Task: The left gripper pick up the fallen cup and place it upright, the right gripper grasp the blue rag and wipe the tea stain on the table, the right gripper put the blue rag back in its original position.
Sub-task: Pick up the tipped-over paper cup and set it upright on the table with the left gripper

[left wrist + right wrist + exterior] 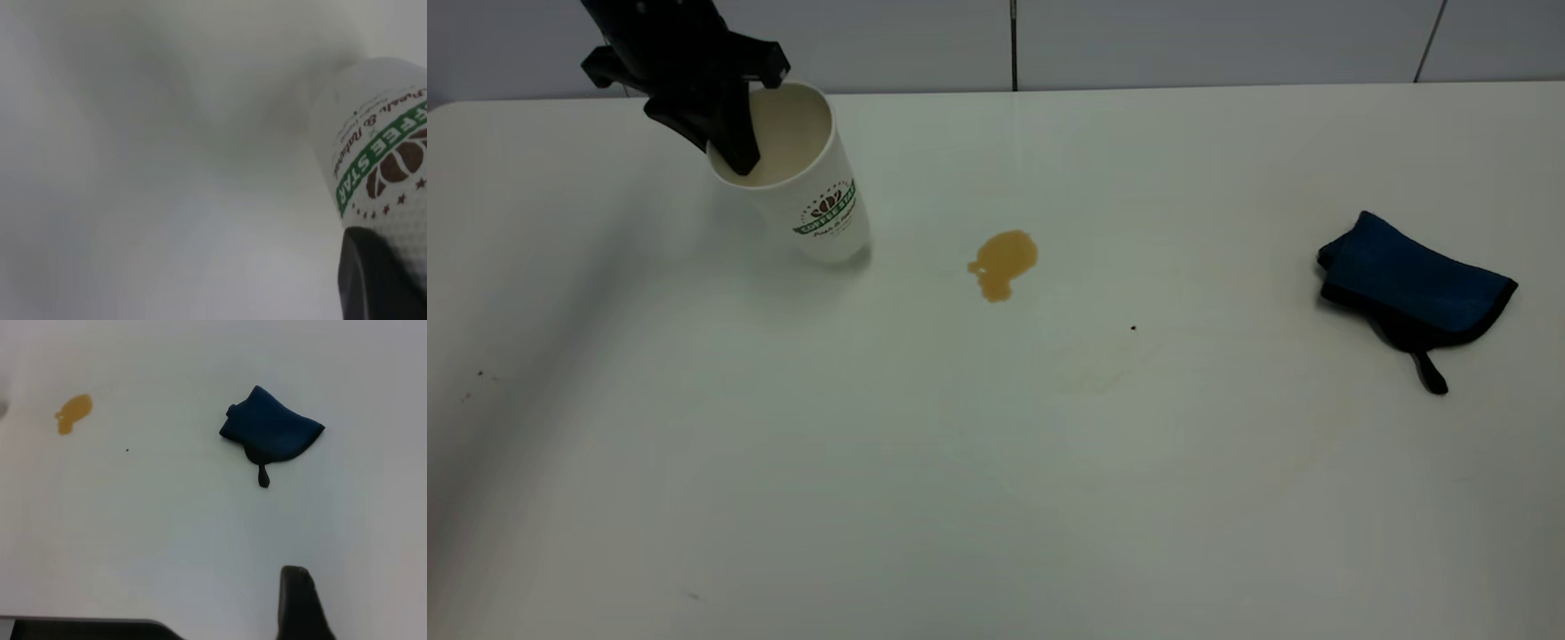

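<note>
The left gripper [740, 133] is matte black plastic, with a wide crossbar body whose ends finish in rounded knobs. From it two thick fingers [734, 142] taper down to blunt, rounded tips. In the left wrist view one finger [377, 280] appears as a dark, smooth, glossy-edged block with a rounded corner. In the right wrist view the right gripper shows one black finger [300, 603], narrow and round-topped.

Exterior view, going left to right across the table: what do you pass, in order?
Left gripper shut on the tilted cup → tea stain → tiny black speck → blue rag.
</note>
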Robot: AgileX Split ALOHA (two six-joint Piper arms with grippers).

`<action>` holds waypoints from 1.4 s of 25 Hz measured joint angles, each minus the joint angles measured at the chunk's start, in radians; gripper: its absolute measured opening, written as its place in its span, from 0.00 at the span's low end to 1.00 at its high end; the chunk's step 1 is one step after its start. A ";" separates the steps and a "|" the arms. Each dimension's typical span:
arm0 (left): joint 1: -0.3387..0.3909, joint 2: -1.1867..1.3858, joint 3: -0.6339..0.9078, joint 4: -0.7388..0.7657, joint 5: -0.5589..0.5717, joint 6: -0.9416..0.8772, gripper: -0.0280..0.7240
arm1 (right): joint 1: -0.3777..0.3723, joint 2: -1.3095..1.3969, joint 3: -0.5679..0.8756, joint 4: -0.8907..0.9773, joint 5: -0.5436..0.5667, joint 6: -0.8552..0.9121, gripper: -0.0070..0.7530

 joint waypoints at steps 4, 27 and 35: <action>0.000 0.026 -0.001 0.006 -0.002 -0.066 0.05 | 0.000 0.000 0.000 0.000 0.000 0.000 0.66; 0.000 0.050 -0.006 -0.041 -0.024 -0.070 0.48 | 0.000 0.000 0.000 0.000 0.000 0.000 0.66; 0.000 0.050 -0.006 -0.062 -0.039 -0.019 0.57 | 0.000 0.000 0.000 0.000 0.000 0.000 0.66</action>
